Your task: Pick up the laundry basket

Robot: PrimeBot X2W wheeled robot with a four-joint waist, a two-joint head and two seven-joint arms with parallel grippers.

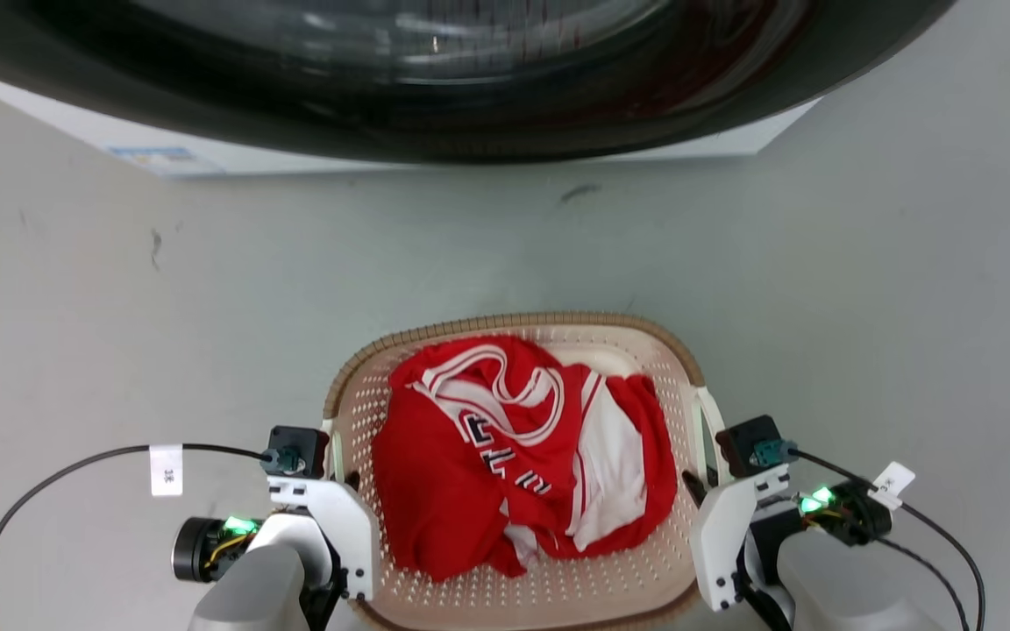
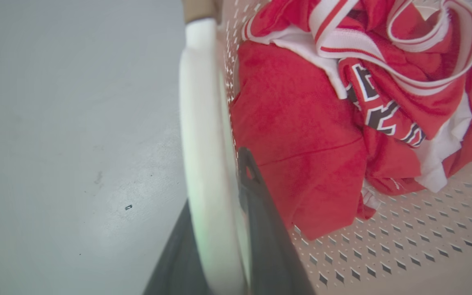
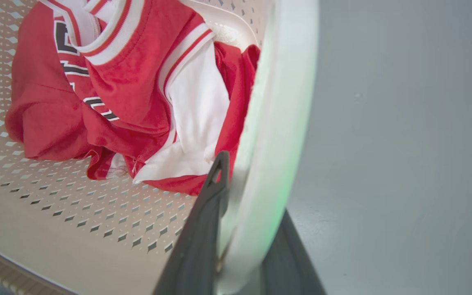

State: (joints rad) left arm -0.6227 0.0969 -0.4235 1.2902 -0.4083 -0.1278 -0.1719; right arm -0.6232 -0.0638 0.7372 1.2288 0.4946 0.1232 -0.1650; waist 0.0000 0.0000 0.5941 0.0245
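Clamping laundry basket [image 1: 505, 321]: left fingers [image 2: 262, 233] pinch left handle [image 2: 201, 123], right fingers [image 3: 201, 237] right handle [image 3: 277, 123].

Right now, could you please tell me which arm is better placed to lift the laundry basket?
Neither alone, I'd judge. The left gripper straddles the left handle, the right gripper the right handle, each handle filling the gap between the fingers. The laundry basket looks best lifted by both together.

A washing machine [image 1: 435, 88] with a dark round door is seen standing on a pale grey floor [image 1: 119, 307]. A crumpled red and white jersey [image 1: 514, 447] with dark lettering is found before the machine, well apart from it. A dark scuff [image 1: 579, 191] is seen nearer the machine.
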